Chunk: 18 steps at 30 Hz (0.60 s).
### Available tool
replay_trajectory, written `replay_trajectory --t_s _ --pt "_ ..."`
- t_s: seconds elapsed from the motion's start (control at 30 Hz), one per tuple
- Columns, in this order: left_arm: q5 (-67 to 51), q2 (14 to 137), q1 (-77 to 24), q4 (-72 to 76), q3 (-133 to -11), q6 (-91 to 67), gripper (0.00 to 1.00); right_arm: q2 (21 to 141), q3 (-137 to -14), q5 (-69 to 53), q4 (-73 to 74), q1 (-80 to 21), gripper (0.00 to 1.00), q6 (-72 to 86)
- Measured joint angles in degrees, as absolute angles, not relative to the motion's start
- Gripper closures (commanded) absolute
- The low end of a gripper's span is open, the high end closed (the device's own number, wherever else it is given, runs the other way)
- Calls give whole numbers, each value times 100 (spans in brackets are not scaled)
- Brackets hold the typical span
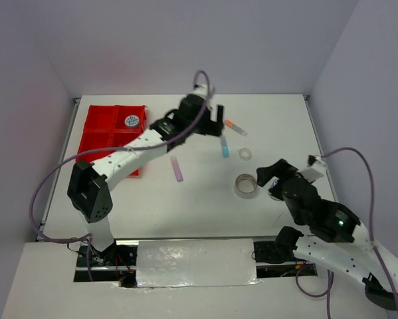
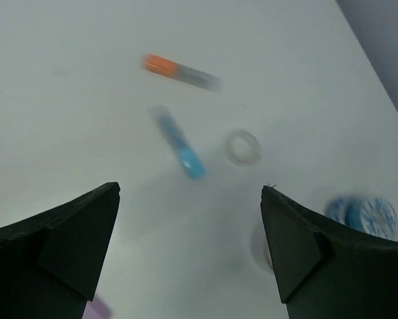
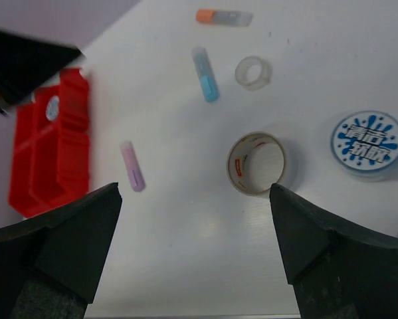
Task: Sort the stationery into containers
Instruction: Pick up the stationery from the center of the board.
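Note:
The red four-compartment tray (image 1: 99, 136) stands at the far left, with one blue-lidded tub (image 1: 131, 121) in a far compartment. My left gripper (image 1: 215, 126) is open and empty above the table, near the orange-capped marker (image 2: 179, 70) and the light-blue marker (image 2: 181, 145). A small tape roll (image 2: 243, 147) lies to their right. My right gripper (image 3: 195, 189) is open and empty, hovering by the larger tape roll (image 3: 258, 163). The second blue-lidded tub (image 3: 367, 144) sits to its right. The purple marker (image 3: 132, 165) lies between the roll and the tray (image 3: 49, 153). No thin pens are in view.
White walls close the table at the back and sides. The left arm (image 1: 129, 156) stretches diagonally over the tray's near right corner. Purple cables loop over both arms.

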<state>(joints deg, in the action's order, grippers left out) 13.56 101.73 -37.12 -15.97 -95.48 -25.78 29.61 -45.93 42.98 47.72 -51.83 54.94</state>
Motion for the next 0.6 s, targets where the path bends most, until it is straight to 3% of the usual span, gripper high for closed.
replay_trajectory --t_s 0.13,0.3,0.6 --pt "443 10479 -4803 -1013 -9203 -2217 1 2126 -5212 4683 5811 -5181 0 6014" --pt "-425 11284 -5321 -462 -9386 -1813 1 1208 -5922 4897 6237 -5181 0 5835" --pt "-1400 12519 -5946 -82 -10398 -1341 1 1313 -7091 5275 6320 -5170 0 5050"
